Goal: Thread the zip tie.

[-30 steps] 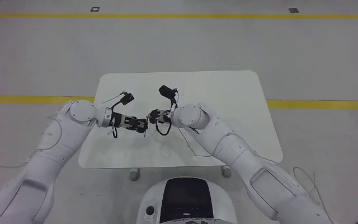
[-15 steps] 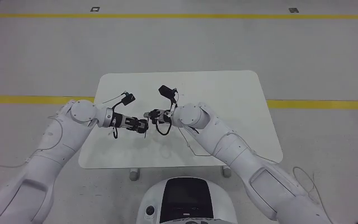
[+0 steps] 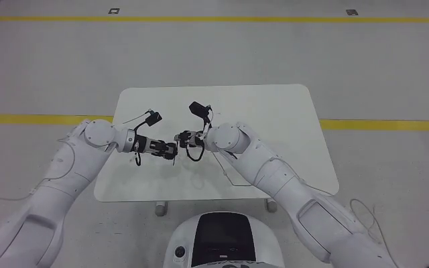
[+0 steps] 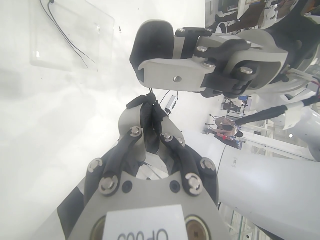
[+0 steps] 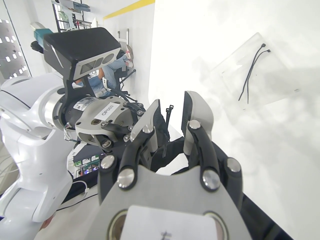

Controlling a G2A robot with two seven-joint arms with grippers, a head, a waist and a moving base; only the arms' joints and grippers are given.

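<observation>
Black zip tie [image 5: 168, 119] stands upright in the gap between the fingers [image 5: 193, 111] of the right gripper [image 5: 173, 98], head end up. I read those fingers as spread apart and gripping nothing. The tie is nearer one pad than the other, and I cannot tell if it touches that pad. The left gripper [image 4: 150, 102] has its pads pressed together, pinched on the zip tie, with a thin black bit poking out past the tips. Right beyond those tips, the left wrist view shows the right gripper side-on, one grey finger plate and its black pad facing the camera. In the top view I have both grippers nose to nose over the white table [image 3: 281, 114], toward its left half, tips nearly meeting, arms coming in from either side. A clear tray [image 4: 97, 41] lies flat on the table, well apart from both grippers. Two spare ties [image 4: 63, 34], black and thin, lie in it close together, heads at one end, tails running almost parallel toward the opposite edge. Neither gripper touches the tray or the spare ties.
</observation>
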